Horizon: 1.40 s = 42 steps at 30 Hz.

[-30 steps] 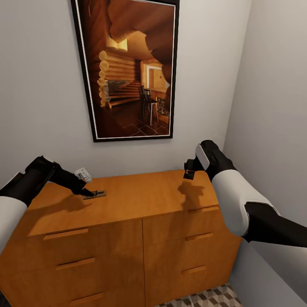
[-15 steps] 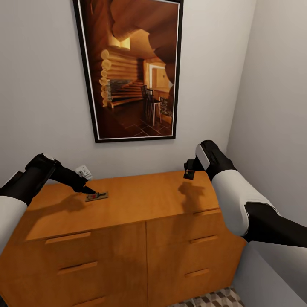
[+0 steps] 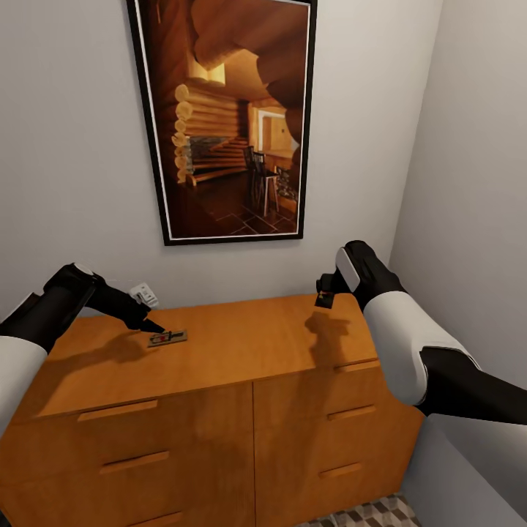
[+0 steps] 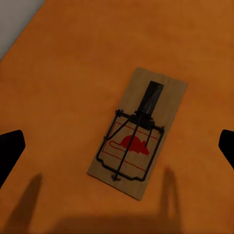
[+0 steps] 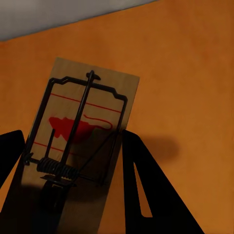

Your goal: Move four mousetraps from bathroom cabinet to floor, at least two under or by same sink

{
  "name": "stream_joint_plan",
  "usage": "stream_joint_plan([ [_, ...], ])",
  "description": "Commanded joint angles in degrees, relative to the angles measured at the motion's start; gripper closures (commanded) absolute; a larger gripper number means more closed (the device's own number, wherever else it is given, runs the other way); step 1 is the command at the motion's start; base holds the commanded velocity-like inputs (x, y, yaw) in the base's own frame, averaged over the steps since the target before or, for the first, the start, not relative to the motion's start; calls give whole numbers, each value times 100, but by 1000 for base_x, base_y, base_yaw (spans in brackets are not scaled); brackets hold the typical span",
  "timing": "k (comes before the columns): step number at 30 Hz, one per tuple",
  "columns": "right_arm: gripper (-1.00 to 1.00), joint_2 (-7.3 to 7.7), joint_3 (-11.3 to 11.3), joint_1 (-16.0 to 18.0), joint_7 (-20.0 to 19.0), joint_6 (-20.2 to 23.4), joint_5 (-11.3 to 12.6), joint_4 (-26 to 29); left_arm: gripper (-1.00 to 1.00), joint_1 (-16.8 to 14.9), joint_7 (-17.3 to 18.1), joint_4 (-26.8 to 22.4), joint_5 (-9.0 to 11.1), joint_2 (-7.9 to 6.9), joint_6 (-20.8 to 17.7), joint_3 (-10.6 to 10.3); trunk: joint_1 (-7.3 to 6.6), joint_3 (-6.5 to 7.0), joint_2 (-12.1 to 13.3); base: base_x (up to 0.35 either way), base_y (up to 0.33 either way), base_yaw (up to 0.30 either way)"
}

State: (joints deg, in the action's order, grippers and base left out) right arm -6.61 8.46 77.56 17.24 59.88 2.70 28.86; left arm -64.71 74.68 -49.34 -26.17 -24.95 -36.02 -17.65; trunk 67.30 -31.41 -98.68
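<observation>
One mousetrap (image 3: pixel 167 338) lies flat on top of the orange-brown cabinet (image 3: pixel 241 344), towards its left. In the left wrist view this mousetrap (image 4: pixel 136 131) shows its dark wire and red mark. My left gripper (image 3: pixel 151 326) hovers just left of it and above it, and the left gripper (image 4: pixel 118 148) is open, with its fingertips (image 4: pixel 9 151) far apart on either side. My right gripper (image 3: pixel 325 294) hangs above the cabinet's right back corner. Up close, the right gripper (image 5: pixel 73 180) is shut on a second mousetrap (image 5: pixel 83 122), held above the wood.
A large framed picture (image 3: pixel 223 117) hangs on the wall behind the cabinet. A small white plug-like gadget (image 3: pixel 144 294) sits on my left arm near the gripper. A grey side wall (image 3: pixel 476 183) stands close on the right. A strip of cube-patterned floor (image 3: pixel 362 512) shows below the cabinet.
The camera has shifted slightly, moving the whole picture right. My left gripper has drawn back a little from the trap on the cabinet top. The right arm holds still with its trap.
</observation>
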Motion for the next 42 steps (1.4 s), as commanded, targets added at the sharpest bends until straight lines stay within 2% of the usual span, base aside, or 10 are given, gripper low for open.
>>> stream_joint_plan([
  [1,100,-7,31,5,42,12,30,6,-100,-4,29,-7,-20,-3,-63,-11,0,-7,-4,1,1,0],
  [27,100,-10,28,5,42,12,35,6,-100,-1,-2,50,7,89,-104,-16,0,-7,-4,50,39,0],
  [32,100,-14,30,5,47,12,37,6,-100,-5,21,92,15,235,-89,-24,0,-7,-4,1,1,0],
  [39,100,-15,28,5,51,12,38,6,-100,-1,35,178,23,570,-74,-26,0,-7,-4,0,0,0],
  [42,100,-15,31,5,47,12,38,6,-100,-2,36,227,28,650,-69,-25,0,-7,-4,0,0,0],
])
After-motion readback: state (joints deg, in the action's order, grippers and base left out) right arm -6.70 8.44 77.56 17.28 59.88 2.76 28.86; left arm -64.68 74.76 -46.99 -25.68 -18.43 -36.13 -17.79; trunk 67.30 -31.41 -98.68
